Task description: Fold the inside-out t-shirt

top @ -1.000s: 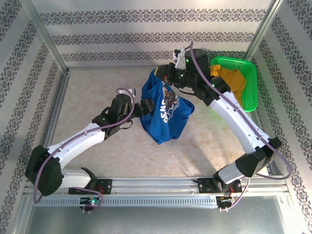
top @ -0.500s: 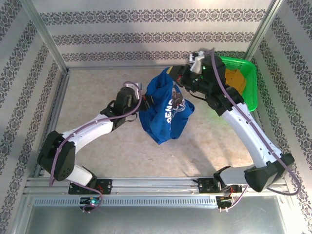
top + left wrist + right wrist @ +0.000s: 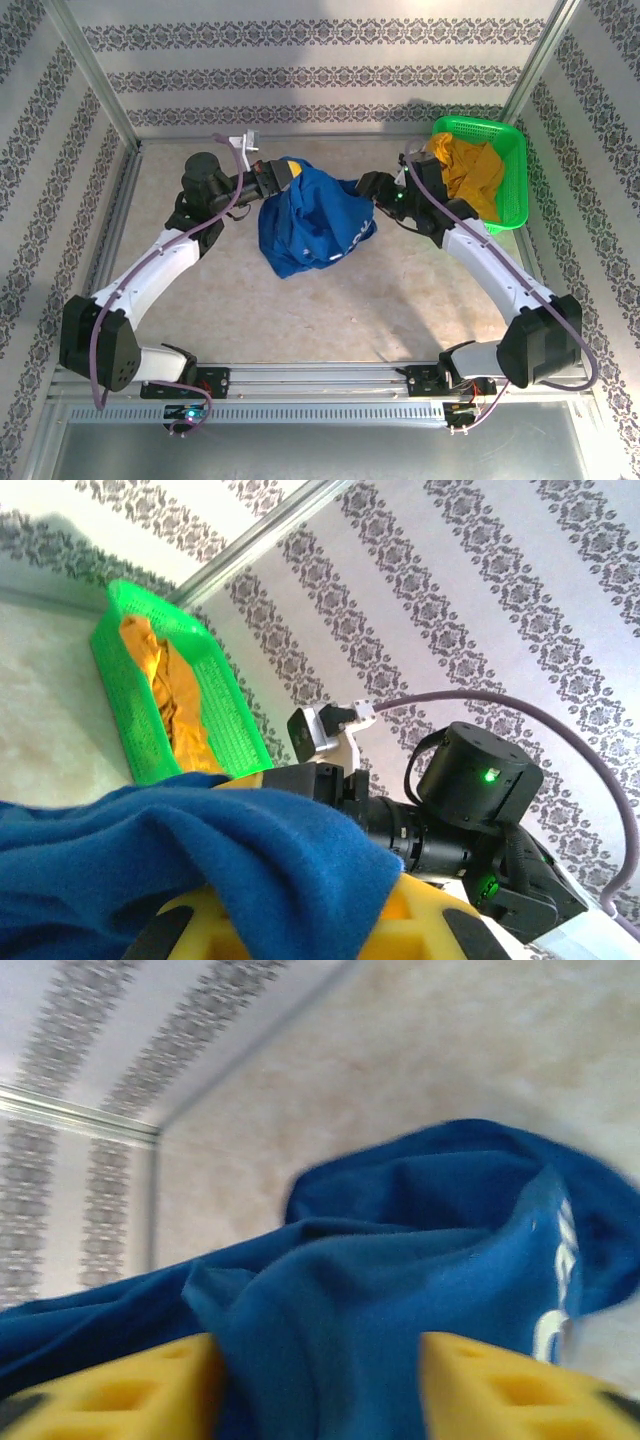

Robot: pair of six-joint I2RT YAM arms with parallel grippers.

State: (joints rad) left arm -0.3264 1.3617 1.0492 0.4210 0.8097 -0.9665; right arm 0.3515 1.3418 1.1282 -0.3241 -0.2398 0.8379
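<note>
Here, patterned walls (image 3: 320,75), beige tabletop (image 3: 330,300), t-shirt (image 3: 305,225).

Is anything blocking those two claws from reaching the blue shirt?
Nothing visible. The left gripper is shut on the t-shirt; the right gripper is open, with the cloth between its jaws.

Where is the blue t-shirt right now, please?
In the top view the blue t-shirt sits bunched in the table's far half, between the left gripper, shut on its edge, and the right gripper, left of the green basket.
</note>
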